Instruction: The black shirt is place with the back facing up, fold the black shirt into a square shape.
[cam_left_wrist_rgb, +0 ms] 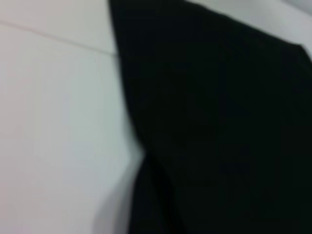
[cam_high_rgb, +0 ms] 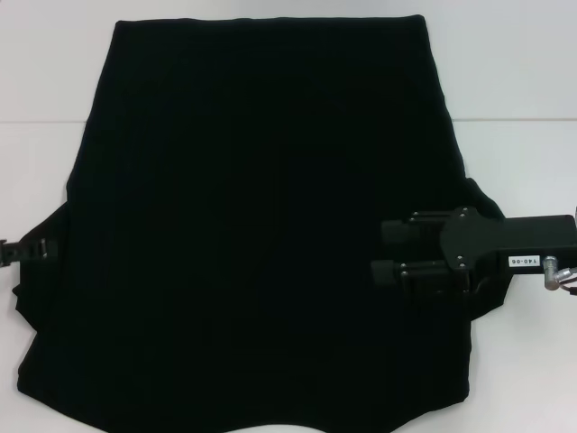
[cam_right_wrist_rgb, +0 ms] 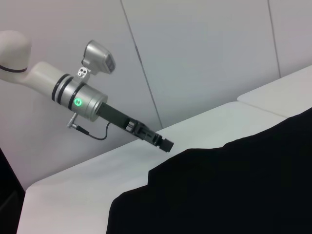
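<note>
Two grippers flank your black shirt (cam_high_rgb: 261, 225), spread flat on the white desk (cam_high_rgb: 514, 81) | right gripper (cam_high_rgb: 386, 253) over the right sleeve, grip unclear | left gripper (cam_high_rgb: 27, 249) at left edge, grip unclear | risk: uneven pinches skew the fold.

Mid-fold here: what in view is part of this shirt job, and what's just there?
Part of the job:
- black shirt, spread flat
- right gripper, over the shirt's right side
- left gripper, at the shirt's left edge

Just there:
- white table, nothing else on it in view
</note>
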`<move>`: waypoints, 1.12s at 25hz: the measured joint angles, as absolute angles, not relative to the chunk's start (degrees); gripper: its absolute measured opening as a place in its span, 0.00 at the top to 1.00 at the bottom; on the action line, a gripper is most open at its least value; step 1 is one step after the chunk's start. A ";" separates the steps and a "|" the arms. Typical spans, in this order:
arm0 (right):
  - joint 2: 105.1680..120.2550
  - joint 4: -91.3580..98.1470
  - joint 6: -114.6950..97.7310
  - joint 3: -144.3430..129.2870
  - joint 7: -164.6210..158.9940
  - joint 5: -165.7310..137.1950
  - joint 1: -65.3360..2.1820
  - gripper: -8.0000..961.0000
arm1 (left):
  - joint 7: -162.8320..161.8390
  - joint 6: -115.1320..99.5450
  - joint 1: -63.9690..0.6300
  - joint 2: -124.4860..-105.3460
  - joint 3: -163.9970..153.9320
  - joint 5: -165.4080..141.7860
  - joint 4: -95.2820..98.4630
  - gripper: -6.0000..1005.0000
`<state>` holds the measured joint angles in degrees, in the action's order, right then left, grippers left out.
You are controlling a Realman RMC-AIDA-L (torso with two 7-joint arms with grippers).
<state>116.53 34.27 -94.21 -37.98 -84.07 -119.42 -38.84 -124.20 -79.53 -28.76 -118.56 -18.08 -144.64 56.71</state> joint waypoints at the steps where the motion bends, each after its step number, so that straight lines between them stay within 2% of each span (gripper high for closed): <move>1: 116.55 34.27 -94.20 -37.95 -84.08 -119.41 -38.85 0.21 | -125.53 -78.19 -28.99 -118.55 -18.17 -147.07 56.63 0.06; 22: 116.62 34.52 -94.36 -37.79 -84.08 -119.18 -38.80 0.21 | -127.16 -77.28 -29.19 -119.09 -22.36 -150.57 55.22 0.09; 25: 116.62 34.58 -94.32 -37.79 -84.08 -119.11 -38.89 0.21 | -127.28 -76.92 -29.32 -119.09 -22.51 -151.09 55.14 0.28; 28: 116.67 34.68 -94.29 -37.79 -84.07 -118.71 -38.88 0.21 | -127.61 -76.38 -29.59 -119.05 -22.53 -151.52 54.74 0.43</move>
